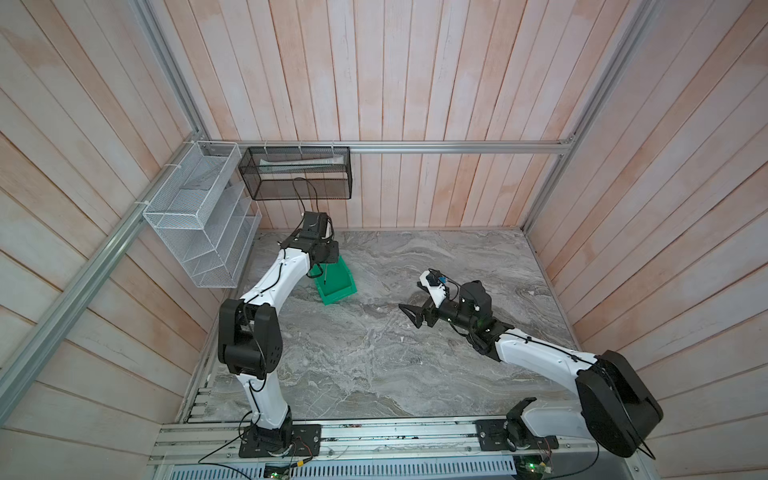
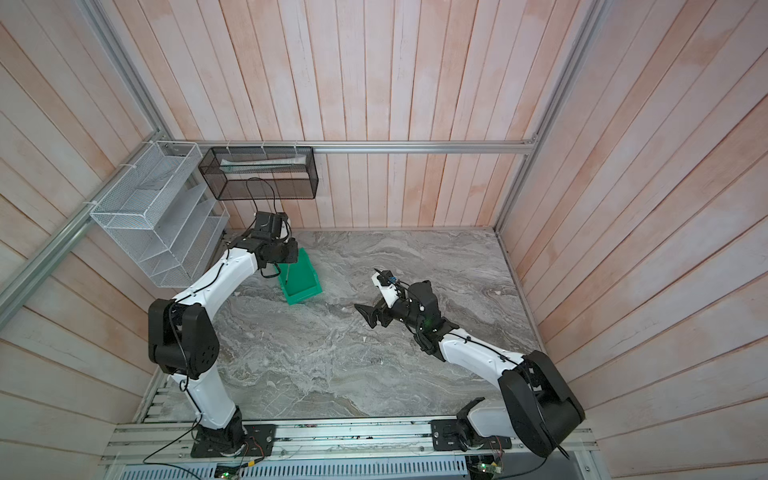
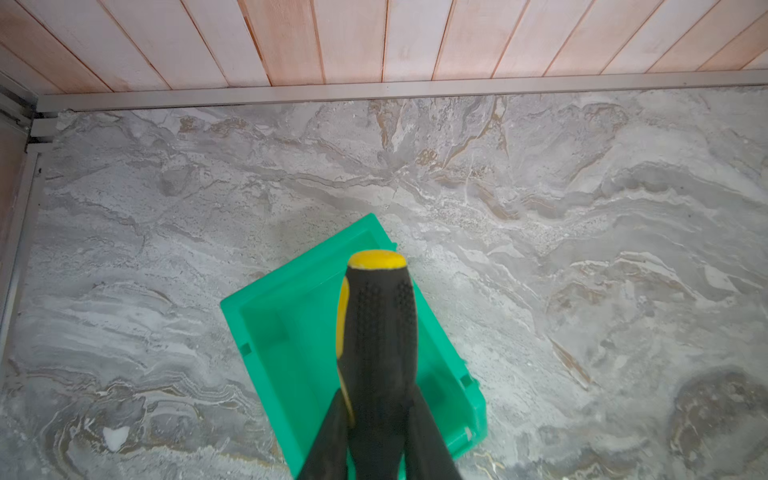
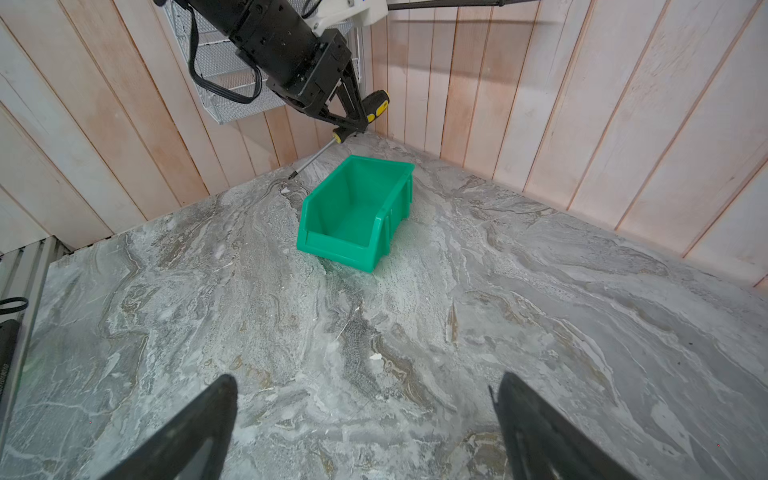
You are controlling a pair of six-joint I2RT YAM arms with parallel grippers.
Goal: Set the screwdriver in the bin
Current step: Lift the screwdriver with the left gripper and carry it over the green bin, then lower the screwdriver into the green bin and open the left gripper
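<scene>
You had one screwdriver (image 3: 380,324), one green bin (image 1: 340,286), two robot arms with one gripper each, one black mesh basket (image 1: 297,172) and one white wire rack (image 1: 199,216).

In both top views the bin sat on the grey marbled table (image 1: 374,353), left of centre in the frame and near the back wall. The basket and the rack hung on the walls in the upper left.

Your left gripper (image 4: 357,120) was clamped tight on the screwdriver's black and yellow handle, with one finger on each side. It held the tool in the air over the bin, not yet inside it. The handle was higher than the tip, and the thin metal shaft slanted downward. The tip touched nothing.

Your right gripper (image 1: 409,316) was right of centre in the frame, well apart from the bin. Its two fingers were spread wide over bare table and held nothing.
</scene>
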